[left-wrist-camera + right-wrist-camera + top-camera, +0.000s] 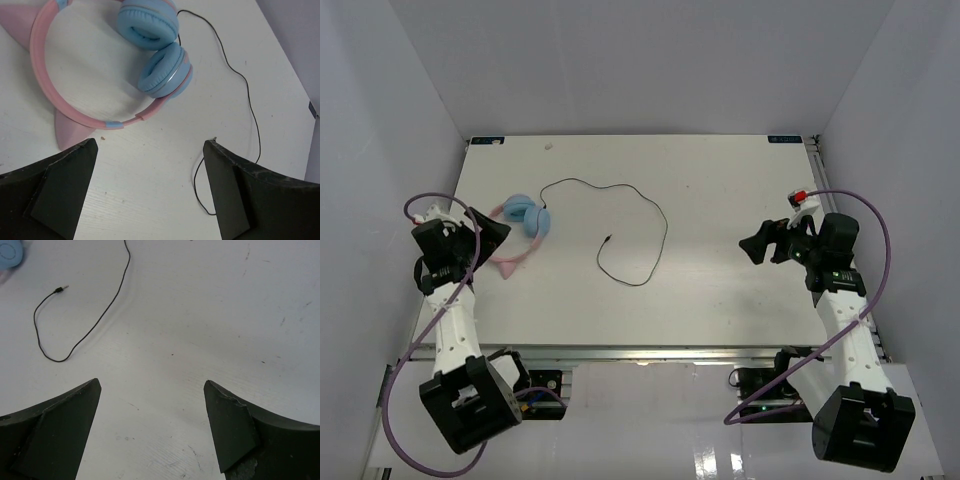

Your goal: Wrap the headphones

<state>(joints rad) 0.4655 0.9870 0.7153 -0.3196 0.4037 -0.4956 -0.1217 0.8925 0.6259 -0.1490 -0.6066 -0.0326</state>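
The headphones (523,228) lie flat on the left side of the table (740,180), with the two blue ear cups touching. The left gripper (150,144) hangs just beside them, fingers wide apart and empty, likely so it can come down on the pink band. The thin black cable (666,225) runs loose to the right in a big loop, so nothing is wrapped yet. The right gripper (152,382), also wide apart and empty, points toward the cable's plug (61,288), likely to pick it up.
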